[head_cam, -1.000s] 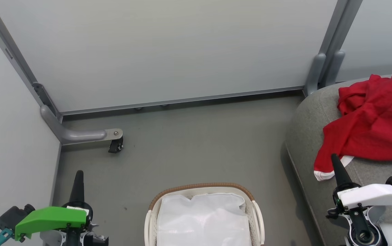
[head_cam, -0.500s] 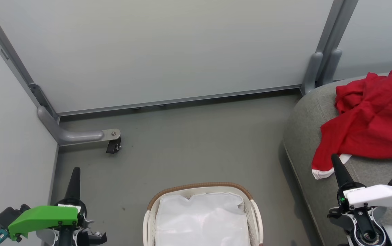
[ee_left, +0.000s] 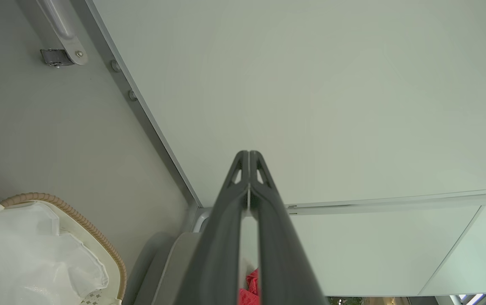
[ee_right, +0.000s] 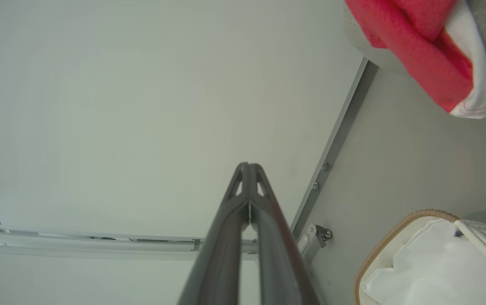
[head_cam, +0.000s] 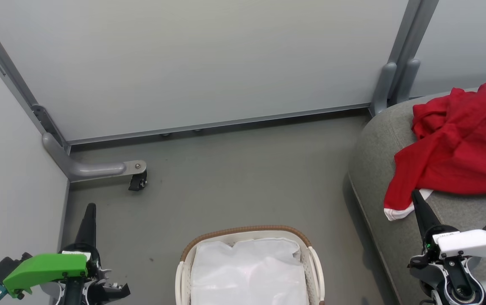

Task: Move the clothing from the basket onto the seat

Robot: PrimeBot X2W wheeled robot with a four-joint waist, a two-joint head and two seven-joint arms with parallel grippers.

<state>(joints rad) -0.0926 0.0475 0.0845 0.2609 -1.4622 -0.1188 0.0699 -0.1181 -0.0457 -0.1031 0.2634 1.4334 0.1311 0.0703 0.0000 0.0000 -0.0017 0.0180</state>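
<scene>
Now clothing (head_cam: 459, 148) lies diagonally on seat (head_cam: 374, 178), cuff (head_cam: 396, 212) toward basket (head_cam: 243, 231), left gripper (ee_left: 248, 153) and right gripper (ee_right: 248, 165) clenched.

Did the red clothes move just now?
No. The red clothes lie in the same spot on the grey seat; the whole view just slid sideways.

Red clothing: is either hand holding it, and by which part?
Nothing is held. The left hand and right hand are both shut and empty; the clothing lies loose on the seat.
</scene>
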